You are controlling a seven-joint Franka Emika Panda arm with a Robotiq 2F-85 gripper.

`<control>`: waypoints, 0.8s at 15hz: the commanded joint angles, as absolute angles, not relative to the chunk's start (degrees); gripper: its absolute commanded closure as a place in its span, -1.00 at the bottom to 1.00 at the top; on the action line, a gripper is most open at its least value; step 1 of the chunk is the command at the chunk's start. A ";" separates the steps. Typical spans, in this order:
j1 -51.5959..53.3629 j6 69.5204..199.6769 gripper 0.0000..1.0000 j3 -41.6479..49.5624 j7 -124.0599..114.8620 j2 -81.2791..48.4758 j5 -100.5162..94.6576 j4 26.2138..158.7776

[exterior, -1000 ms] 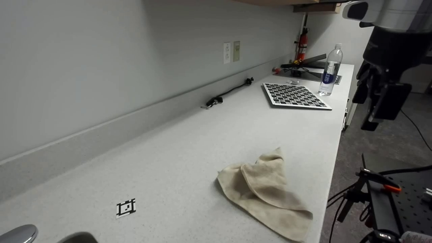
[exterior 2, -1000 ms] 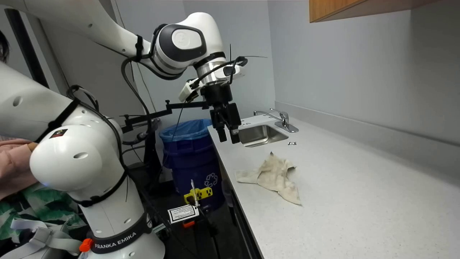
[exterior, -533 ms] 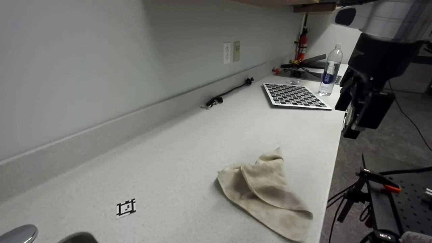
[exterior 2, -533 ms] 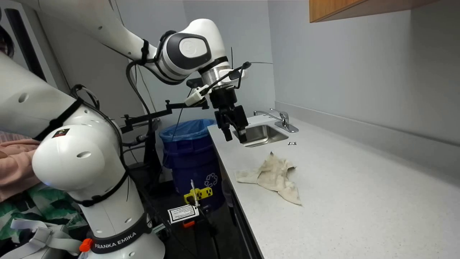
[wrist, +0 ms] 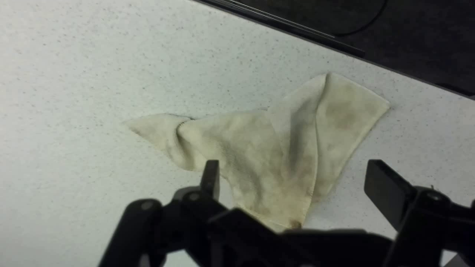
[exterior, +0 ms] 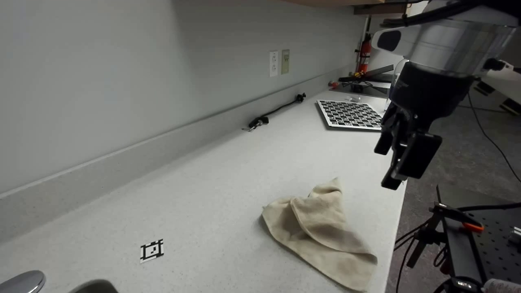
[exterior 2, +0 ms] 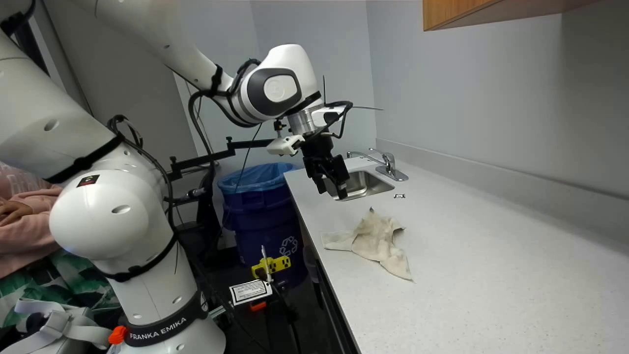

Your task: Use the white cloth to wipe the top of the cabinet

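The white arm (exterior 2: 108, 216) rises, folds over at height and slopes down steeply at its end, so that the gripper (wrist: 293, 178) points at the countertop (exterior 2: 491, 275) with a slight tilt. It hangs in the air near the countertop's front edge, clear of both the surface and the white cloth (wrist: 259, 148). Its two fingers (wrist: 387, 189) stand wide apart. In the wrist view the white cloth lies below them, rumpled and stained, spread on the countertop close to the front edge, part of it hidden by the gripper.

In an exterior view the gripper covers one corner of a checkered board (exterior: 350, 114) and much of a clear bottle (exterior: 398, 69) standing beside it. A black cable (exterior: 281, 109) lies farther back, near the wall (exterior: 122, 81), and a small printed marker (exterior: 152, 250) sits flat near the sink (exterior 2: 366, 186). The gripper also overlaps the sink in an exterior view, where a faucet (exterior 2: 389, 167) stands beside it and a blue bin (exterior 2: 260, 216) stands by the countertop. A wooden cupboard (exterior 2: 471, 12) hangs above, at the top of both exterior views.
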State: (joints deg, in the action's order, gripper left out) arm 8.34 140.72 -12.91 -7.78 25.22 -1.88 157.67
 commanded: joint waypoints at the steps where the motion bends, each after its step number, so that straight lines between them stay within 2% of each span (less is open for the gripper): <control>1: 10.48 144.44 -1.00 -12.25 -7.07 18.07 0.95 154.69; 7: 12.50 146.11 -1.00 -12.68 -6.25 8.92 4.16 151.61; 8: 11.76 145.11 -1.00 -12.79 -7.69 12.50 2.53 153.71; 12: 11.83 145.11 -1.00 -12.77 -7.70 11.49 2.59 153.38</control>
